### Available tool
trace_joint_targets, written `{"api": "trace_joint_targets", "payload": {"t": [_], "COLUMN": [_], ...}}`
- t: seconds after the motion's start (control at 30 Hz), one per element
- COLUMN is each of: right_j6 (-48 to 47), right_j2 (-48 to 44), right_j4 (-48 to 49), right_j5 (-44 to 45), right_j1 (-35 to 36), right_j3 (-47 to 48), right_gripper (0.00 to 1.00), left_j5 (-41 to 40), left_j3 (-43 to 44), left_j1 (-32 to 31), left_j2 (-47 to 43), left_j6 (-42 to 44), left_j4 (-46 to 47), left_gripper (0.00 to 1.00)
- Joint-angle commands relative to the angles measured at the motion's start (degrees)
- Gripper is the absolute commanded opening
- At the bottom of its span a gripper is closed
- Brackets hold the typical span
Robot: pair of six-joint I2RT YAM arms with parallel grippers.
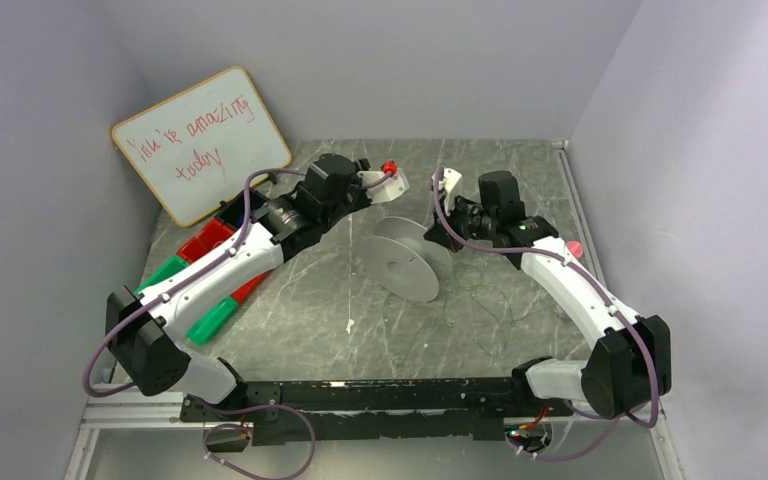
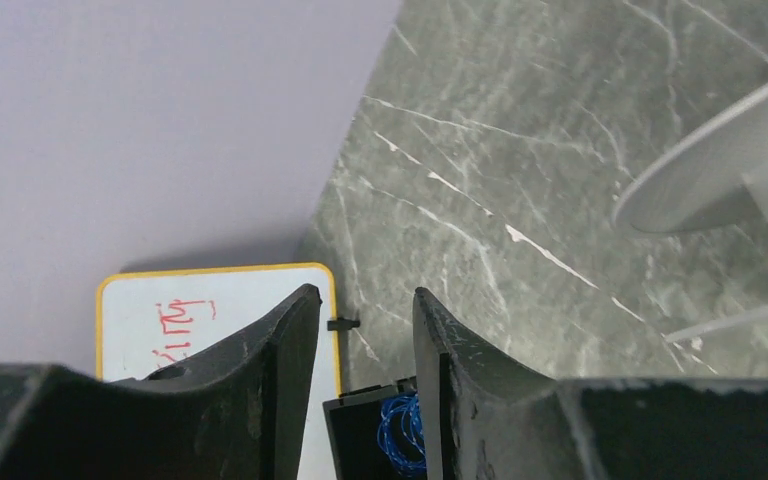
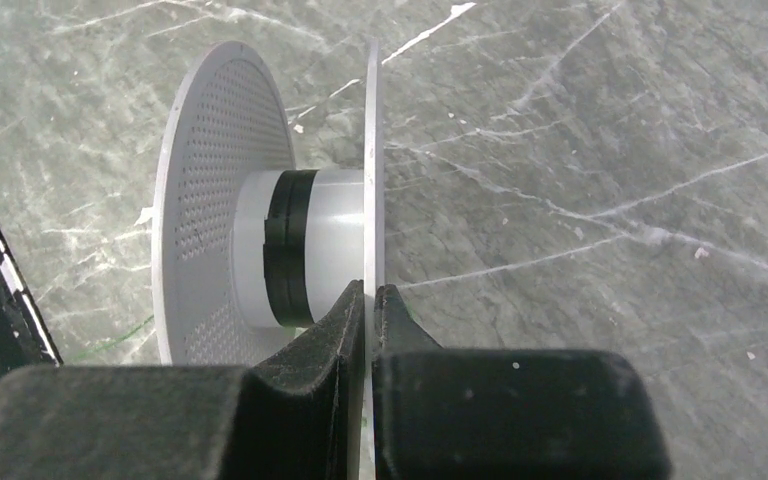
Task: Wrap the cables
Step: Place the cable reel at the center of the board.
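**A:** What is the right gripper (image 3: 370, 295) doing?

**B:** It is pinching the thin rim of one flange of the white spool (image 3: 220, 150). Its two black fingers are pressing together on that disc at the bottom centre of the right wrist view.

**A:** And the left gripper (image 2: 365, 310)?

**B:** Its jaws are standing apart with nothing between them. It is hanging over the grey marbled table (image 2: 520, 150). The whiteboard (image 2: 230, 290) is showing at the lower left of its view, and a blue wire coil (image 2: 405, 435) is sitting in a black box at the bottom edge.

**A:** Where are the cables (image 1: 480, 295) lying?

**B:** Thin green strands are sprawling loose on the table in the overhead view, to the right of and below the spool. One strand is also showing at the lower left of the right wrist view, beside the perforated flange. A dark band is circling the hub, but it cannot be told whether that is wire.
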Motion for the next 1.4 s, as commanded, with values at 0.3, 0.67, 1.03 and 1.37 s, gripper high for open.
{"api": "trace_joint_targets", "payload": {"t": [0.3, 0.67, 1.03, 1.37], "right_j6": [12.73, 24.30, 22.83, 23.00], "right_j2": [0.36, 7.20, 6.95, 4.77], "right_j4": [13.47, 17.81, 17.70, 15.38], "right_j5": [13.48, 21.94, 16.77, 13.48], "right_j1": [-1.31, 0.34, 0.71, -1.55], "right_j3": [-1.29, 1.92, 1.63, 3.83], "right_gripper": [0.00, 0.00, 0.26, 0.38], "left_j5": [4.41, 12.54, 23.25, 28.24], "left_j3": [0.72, -0.79, 0.44, 1.08], "left_j1": [2.13, 2.43, 2.43, 2.33], "left_j2": [-2.99, -1.00, -0.01, 0.12], "left_j6": [-7.33, -12.16, -13.32, -12.91], "left_j4": [1.65, -0.75, -6.46, -8.52], "left_gripper": [0.43, 0.43, 0.41, 0.42]}}
